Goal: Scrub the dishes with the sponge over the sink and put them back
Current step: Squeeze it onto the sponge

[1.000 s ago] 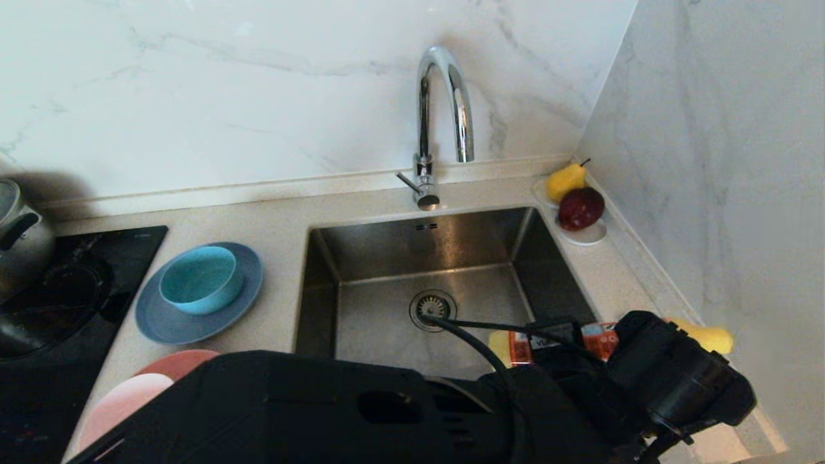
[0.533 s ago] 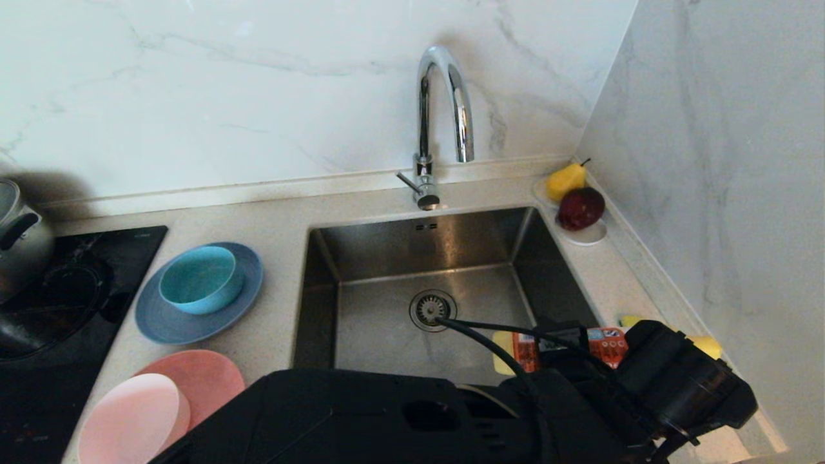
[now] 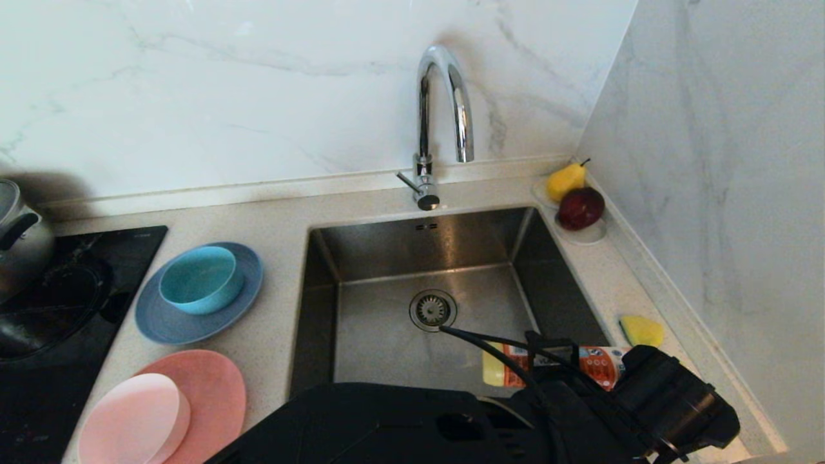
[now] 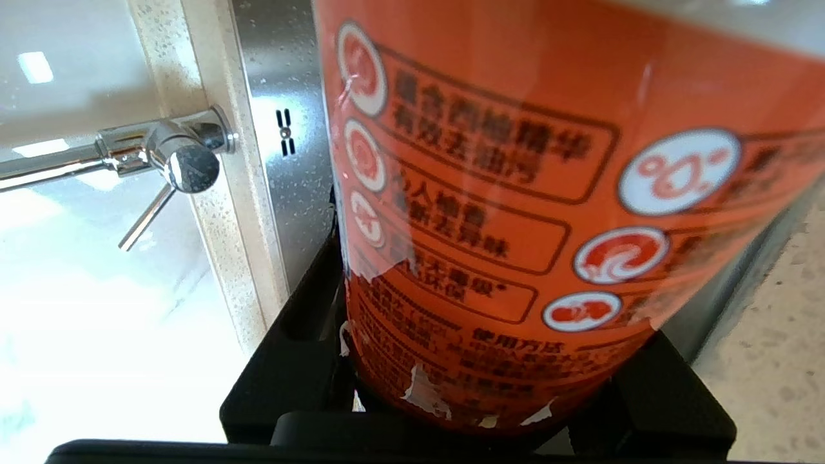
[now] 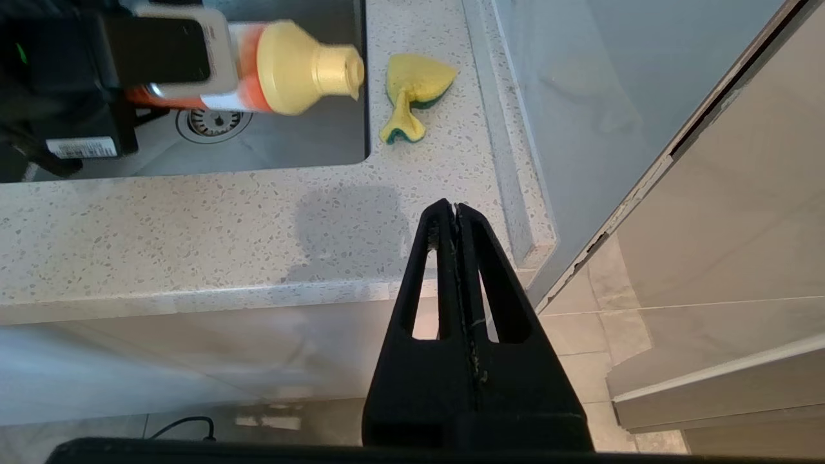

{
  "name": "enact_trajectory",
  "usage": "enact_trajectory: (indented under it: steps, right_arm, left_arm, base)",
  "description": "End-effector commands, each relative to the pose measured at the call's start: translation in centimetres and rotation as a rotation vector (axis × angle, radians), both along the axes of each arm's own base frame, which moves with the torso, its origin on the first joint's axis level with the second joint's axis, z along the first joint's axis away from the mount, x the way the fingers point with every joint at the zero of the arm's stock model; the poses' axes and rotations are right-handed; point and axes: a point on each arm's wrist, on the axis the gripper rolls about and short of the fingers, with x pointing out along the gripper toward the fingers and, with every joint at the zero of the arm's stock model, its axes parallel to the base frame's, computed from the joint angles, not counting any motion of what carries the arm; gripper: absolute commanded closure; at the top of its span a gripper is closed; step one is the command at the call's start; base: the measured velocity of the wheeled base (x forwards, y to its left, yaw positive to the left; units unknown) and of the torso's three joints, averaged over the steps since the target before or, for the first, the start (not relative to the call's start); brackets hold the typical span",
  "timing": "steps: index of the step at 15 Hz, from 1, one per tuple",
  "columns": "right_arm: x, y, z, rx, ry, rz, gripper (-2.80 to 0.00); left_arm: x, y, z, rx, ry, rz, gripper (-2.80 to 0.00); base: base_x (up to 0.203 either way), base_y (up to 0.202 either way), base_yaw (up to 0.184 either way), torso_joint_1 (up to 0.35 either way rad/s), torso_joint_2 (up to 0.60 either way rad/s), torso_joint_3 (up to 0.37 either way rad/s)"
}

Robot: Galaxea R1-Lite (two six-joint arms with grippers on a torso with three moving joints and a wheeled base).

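head view: the left arm reaches across the lower frame to the sink's [image 3: 412, 258] near right corner, where the left gripper [image 3: 567, 364] is clamped on an orange-labelled detergent bottle [image 3: 554, 362] lying level, its yellow end over the basin. the sponge [image 3: 642, 330] lies on the counter [image 3: 277, 335] just right of the sink rim, apart from the bottle. drain strainer [image 3: 432, 309] sits mid-basin; chrome tap [image 3: 441, 122] stands behind. left of the sink, the teal bowl [image 3: 201, 278] rests in the grey-blue plate [image 3: 161, 319]; nearer, the pale pink bowl [image 3: 132, 419] sits on the salmon-pink plate [image 3: 216, 386]. a steel pot [image 3: 19, 235] stands on the black hob [image 3: 58, 309] at far left. a white saucer [image 3: 583, 235] in the far right corner carries a pear [image 3: 566, 182] and a dark red fruit [image 3: 580, 207].

left wrist view: the bottle's orange label [image 4: 515, 193] fills the frame, wedged between the black fingers [image 4: 290, 367] – grasp confirmed. tap base and sink rim visible beyond.

right wrist view: the right gripper [image 5: 456, 216] hangs off the counter's front edge, jaws pressed together, holding nothing. the sponge [image 5: 412, 93], pinched at its middle, lies on the counter beyond it; the bottle's yellow cap [image 5: 303, 58] points towards the sponge without touching it – over the sink corner.
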Motion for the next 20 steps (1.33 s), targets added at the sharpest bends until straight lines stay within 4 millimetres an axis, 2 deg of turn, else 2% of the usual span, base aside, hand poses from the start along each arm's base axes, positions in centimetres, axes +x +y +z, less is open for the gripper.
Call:
enact_trajectory:
  steps: [1,20]
  right_arm:
    - [0.0,0.0,0.0,0.0,0.0,0.001,0.0]
    - [0.0,0.0,0.0,0.0,0.0,0.001,0.0]
  left_arm:
    - [0.2,-0.2,-1.4,0.032,0.002,0.006,0.0]
    - [0.6,-0.8,-3.7,0.106,-0.017,0.013,0.0]
  base:
    - [0.0,0.0,0.0,0.0,0.0,0.0]
    - [0.0,0.0,0.0,0.0,0.0,0.0]
